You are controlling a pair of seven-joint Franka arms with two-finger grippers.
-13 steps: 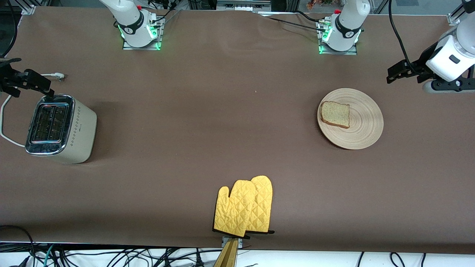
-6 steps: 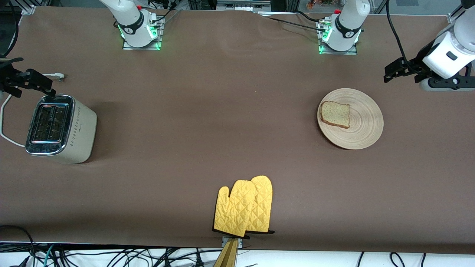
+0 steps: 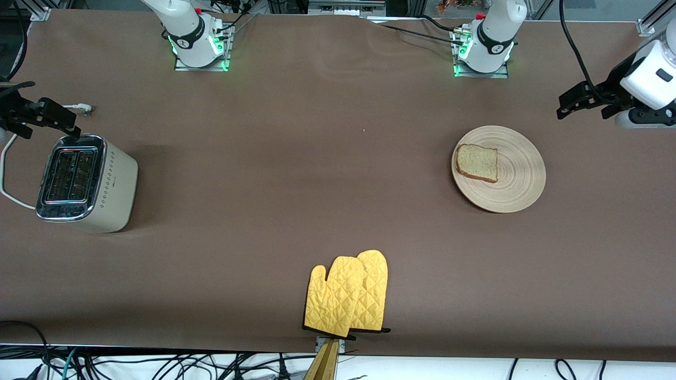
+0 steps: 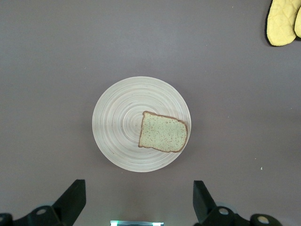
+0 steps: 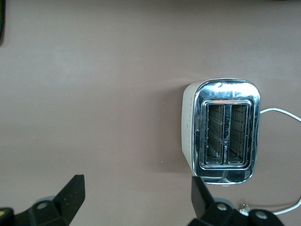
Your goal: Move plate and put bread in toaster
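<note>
Nearest the front camera, at the near edge of the brown surface (image 3: 338, 158) about midway between the two ends, lie two yellow quilted oven mitts (image 3: 346, 295), overlapping each other, thumbs toward the right arm's end. Farther from the camera, toward the left arm's end, sits one round wooden plate (image 3: 515, 187) with ring grooves, and on it lies one slice of bread (image 3: 477, 162), flat, on the part of the plate toward the right arm's end. Well apart from these, at the right arm's end of the surface, stands one cream toaster (image 3: 84, 182) with a chrome top; both of its two slots show empty in the right wrist view, and one white power cord (image 3: 10, 179) runs from it toward the surface's edge. The right gripper (image 3: 45, 120) hangs over the surface just beside the toaster's farther end, its jaws wide apart and holding nothing. The left gripper (image 3: 573, 103) hangs over the surface near the plate, at the left arm's end, its jaws likewise spread wide and empty. The two arm bases stand along the edge farthest from the camera.
</note>
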